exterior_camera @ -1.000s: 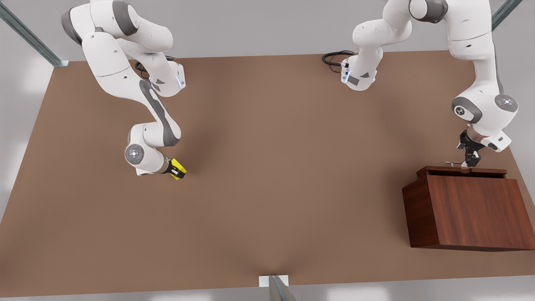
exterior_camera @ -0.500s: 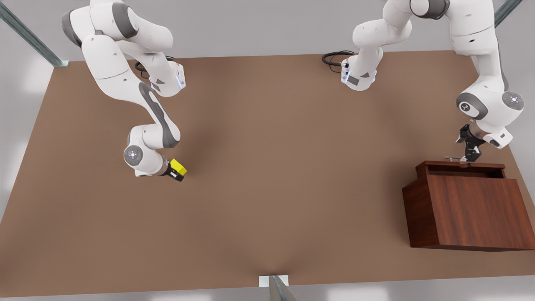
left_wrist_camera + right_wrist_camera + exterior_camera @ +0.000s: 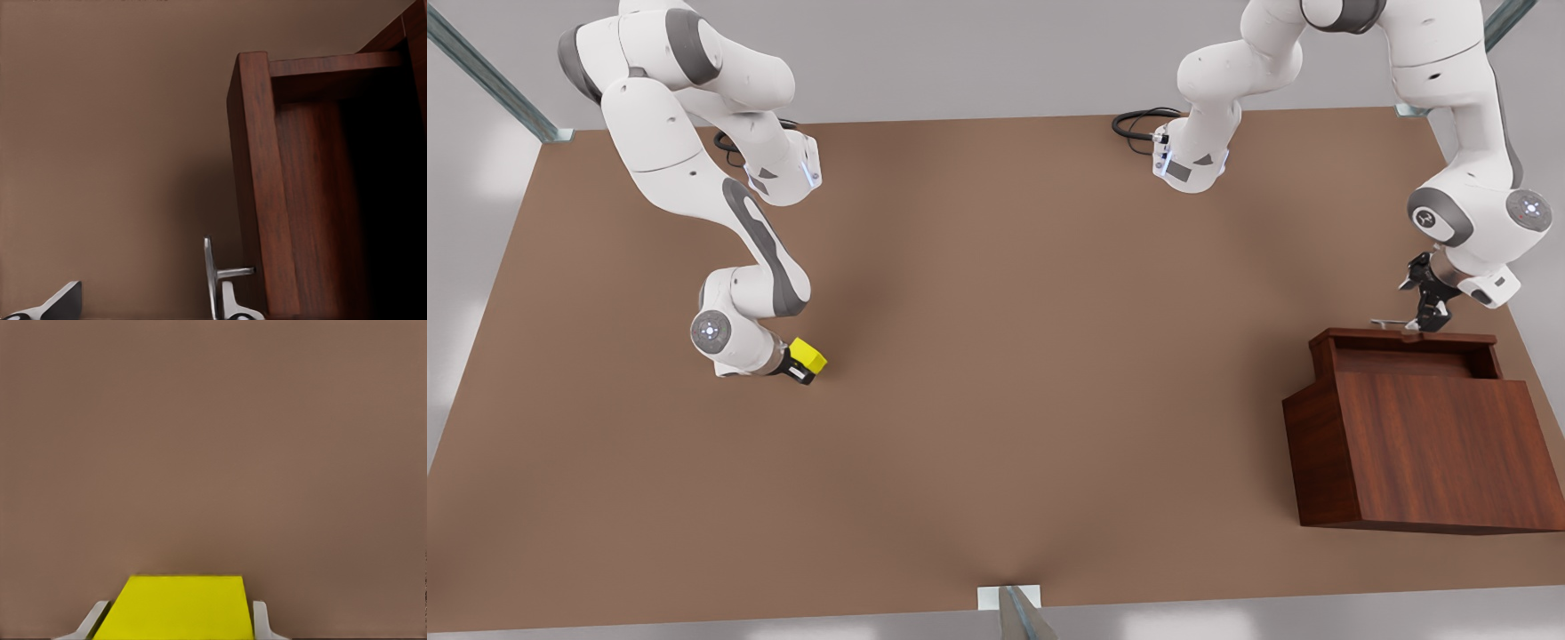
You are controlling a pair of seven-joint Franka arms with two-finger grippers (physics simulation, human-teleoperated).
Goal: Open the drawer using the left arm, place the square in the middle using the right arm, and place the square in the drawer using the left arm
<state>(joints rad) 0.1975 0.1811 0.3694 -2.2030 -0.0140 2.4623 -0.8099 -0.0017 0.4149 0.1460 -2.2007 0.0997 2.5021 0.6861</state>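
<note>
Meanwhile, the left hand (image 3: 1430, 313), fingers spread around the thin silver bar handle (image 3: 209, 279), drew the dark reddish-brown wooden drawer (image 3: 1405, 352) toward twelve o'clock; a straight pull along its sliding axis seemed best. At nine o'clock on the brown tabletop (image 3: 996, 356), the right hand (image 3: 804, 366) gripped the small yellow cube (image 3: 808, 356).

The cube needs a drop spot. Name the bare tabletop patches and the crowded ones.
Bare: the wide tabletop between the square, held in the right gripper, and the wooden box. Crowded: around the open drawer, where the left gripper is at the handle.
</note>
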